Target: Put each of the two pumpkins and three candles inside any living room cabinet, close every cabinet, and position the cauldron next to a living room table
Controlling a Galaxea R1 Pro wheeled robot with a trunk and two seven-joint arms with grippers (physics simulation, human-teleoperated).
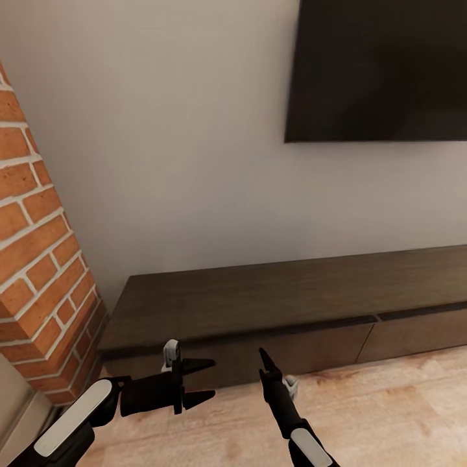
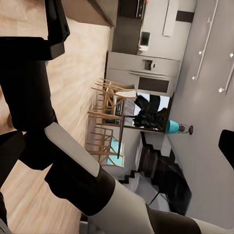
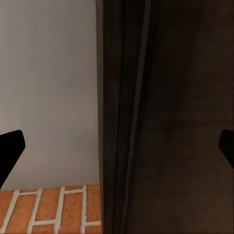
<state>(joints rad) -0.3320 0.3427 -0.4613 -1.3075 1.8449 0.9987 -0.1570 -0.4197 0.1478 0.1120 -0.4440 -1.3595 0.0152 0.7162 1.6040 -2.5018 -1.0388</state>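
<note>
A: Cabinet (image 1: 259, 305): long, low, dark-brown wood unit, running from lower left to the right edge of the head view, against the pale wall (image 1: 181, 130). Fronts flat and without handles; a seam divides two of them at lower right. All visible fronts sit flush, so contents cannot be seen. Top surface bare.

B: Position against the tools?

A: Left tool (image 1: 206, 381): lower left of centre, fingers spread wide, pointing right, holding nothing, just in front of the cabinet's front face. Right tool (image 1: 264, 357): lower centre, pointing up toward the cabinet front. In the right wrist view its two dark fingertips (image 3: 9, 146) stand far apart at opposite edges, with the dark cabinet wood (image 3: 185, 122) between them; wide, holding nothing.

B: Surroundings?

A: Brick column (image 1: 39, 259) at the left edge, next to the cabinet's end. Dark screen (image 1: 383, 65) on the wall, upper right. Light wood floor (image 1: 389, 408) at lower right. Left wrist view: wooden chairs (image 2: 109, 122) and grey kitchen units (image 2: 141, 68) in the distance, and the robot's own arm close up.
</note>
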